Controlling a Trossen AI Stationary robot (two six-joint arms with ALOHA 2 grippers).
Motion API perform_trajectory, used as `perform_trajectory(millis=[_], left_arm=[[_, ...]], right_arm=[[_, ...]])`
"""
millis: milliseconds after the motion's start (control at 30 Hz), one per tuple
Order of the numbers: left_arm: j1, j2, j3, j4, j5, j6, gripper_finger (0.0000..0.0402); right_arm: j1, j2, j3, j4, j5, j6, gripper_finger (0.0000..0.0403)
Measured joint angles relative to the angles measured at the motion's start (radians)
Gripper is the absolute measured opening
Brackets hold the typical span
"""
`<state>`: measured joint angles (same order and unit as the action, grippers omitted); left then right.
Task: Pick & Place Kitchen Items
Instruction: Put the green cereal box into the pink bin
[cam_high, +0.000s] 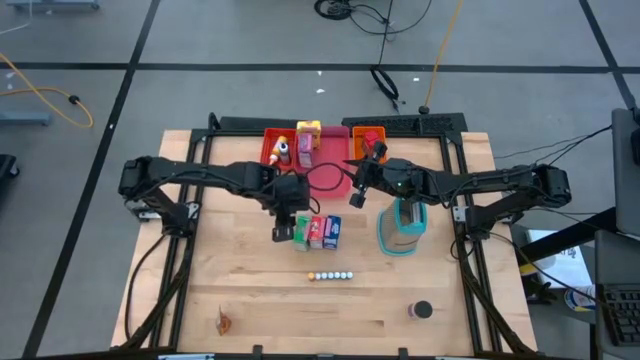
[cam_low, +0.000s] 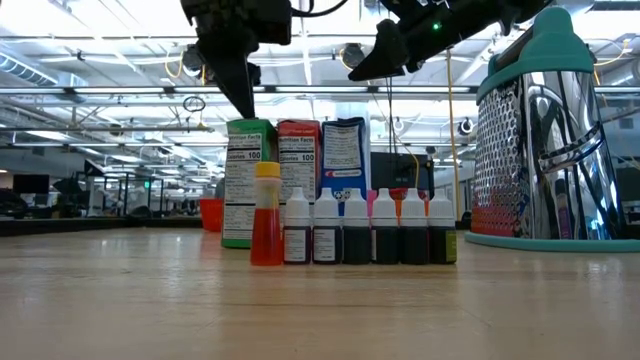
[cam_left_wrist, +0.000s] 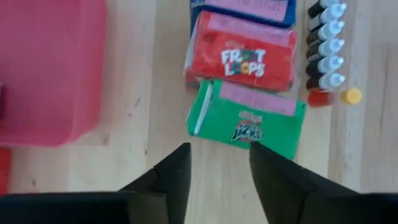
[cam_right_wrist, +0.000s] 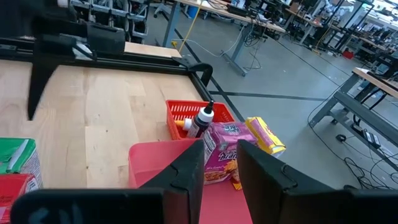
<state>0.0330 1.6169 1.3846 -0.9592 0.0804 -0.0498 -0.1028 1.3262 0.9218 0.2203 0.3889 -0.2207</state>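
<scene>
Hovering with fingers spread and empty, left gripper (cam_left_wrist: 214, 168) directly above green box (cam_left_wrist: 249, 118), its long axis lying along the fingers' gap, beside red box (cam_left_wrist: 241, 59); right gripper (cam_right_wrist: 217, 162), parted and holding nothing, waiting farther off over pink tray (cam_right_wrist: 149, 163).

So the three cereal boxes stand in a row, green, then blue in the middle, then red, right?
Not quite. The red box is in the middle, with the green box on one side and the blue box on the other. The low view shows it best.
</scene>
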Motion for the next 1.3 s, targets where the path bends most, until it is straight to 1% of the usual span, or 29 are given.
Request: perform_trajectory(millis=[167, 333, 733, 800, 900, 933, 1300], left_arm=[[0.0, 0.013, 0.001, 0.044, -0.005, 0.042, 0.0206], [0.007, 0.019, 0.001, 0.055, -0.007, 0.055, 0.022], [0.039, 0.049, 0.0, 0.09, 0.007, 0.084, 0.0214], [0.045, 0.055, 0.0, 0.096, 0.037, 0.096, 0.0214], [0.055, 0.059, 0.0, 0.091, 0.123, 0.098, 0.0214], [0.057, 0.063, 0.0, 0.096, 0.132, 0.102, 0.0214], [0.058, 0.104, -0.003, 0.097, 0.129, 0.147, 0.0214]], right_arm=[[0.0, 0.0, 0.0, 0.0, 0.0, 0.0, 0.0089], [0.0, 0.0, 0.0, -0.002, -0.001, 0.0, 0.0089], [0.0, 0.0, 0.0, -0.008, -0.001, 0.008, 0.0089], [0.0, 0.0, 0.0, -0.01, -0.001, 0.02, 0.0089], [0.0, 0.0, 0.0, -0.01, -0.001, 0.021, 0.0089], [0.0, 0.0, 0.0, -0.01, -0.001, 0.021, 0.0089], [0.0, 0.0, 0.0, -0.013, -0.001, 0.019, 0.0089]])
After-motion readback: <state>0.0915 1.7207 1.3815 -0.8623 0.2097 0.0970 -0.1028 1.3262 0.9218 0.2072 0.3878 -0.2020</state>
